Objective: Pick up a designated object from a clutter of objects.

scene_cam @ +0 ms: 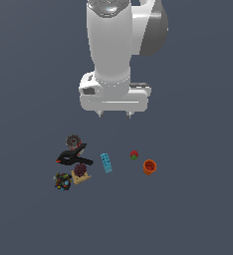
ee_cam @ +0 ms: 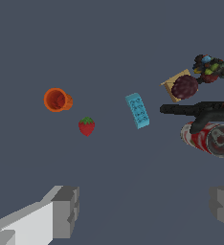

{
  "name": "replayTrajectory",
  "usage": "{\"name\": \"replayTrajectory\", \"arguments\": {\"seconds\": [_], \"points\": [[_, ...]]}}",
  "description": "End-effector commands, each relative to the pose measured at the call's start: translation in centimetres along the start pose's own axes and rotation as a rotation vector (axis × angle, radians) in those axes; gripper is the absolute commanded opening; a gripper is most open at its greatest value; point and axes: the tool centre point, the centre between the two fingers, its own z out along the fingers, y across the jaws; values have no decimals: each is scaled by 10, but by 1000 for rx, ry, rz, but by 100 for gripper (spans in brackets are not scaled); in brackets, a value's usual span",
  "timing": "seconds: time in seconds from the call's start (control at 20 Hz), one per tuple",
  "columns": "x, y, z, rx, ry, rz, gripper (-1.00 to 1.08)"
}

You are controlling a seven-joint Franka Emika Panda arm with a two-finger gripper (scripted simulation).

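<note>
The designated object, a small dark maroon plum-like ball (scene_cam: 80,170) (ee_cam: 184,87), rests on a tan square cracker (scene_cam: 82,176) (ee_cam: 172,85) within the clutter of objects on the grey floor. My gripper (scene_cam: 114,114) (ee_cam: 145,210) hangs open well above the clutter, up and toward the exterior view's right of the plum, holding nothing. Its two fingertips (scene_cam: 100,114) point down, far apart. Around the plum lie a black clamp (scene_cam: 73,157) (ee_cam: 197,110), a speckled dark ball (scene_cam: 63,182) (ee_cam: 210,67) and a red soda can (scene_cam: 72,142) (ee_cam: 210,138).
A light blue brick (scene_cam: 106,163) (ee_cam: 138,110) lies in the middle. A red strawberry (scene_cam: 134,155) (ee_cam: 86,126) and an upright orange cup (scene_cam: 149,167) (ee_cam: 57,100) sit toward the exterior view's right.
</note>
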Motion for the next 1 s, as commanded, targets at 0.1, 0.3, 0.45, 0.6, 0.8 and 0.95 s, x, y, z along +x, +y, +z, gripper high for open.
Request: {"name": "replayTrajectory", "arguments": {"seconds": [0.1, 0.3, 0.45, 0.6, 0.8, 0.95], "points": [[0, -2, 0, 0, 0, -6, 100], [3, -20, 1, 3, -2, -51, 100], [3, -28, 1, 4, -3, -72, 100], [4, -26, 2, 4, -3, -67, 100], [10, -22, 6, 7, -1, -52, 100], [18, -15, 12, 10, 3, -28, 100]]}}
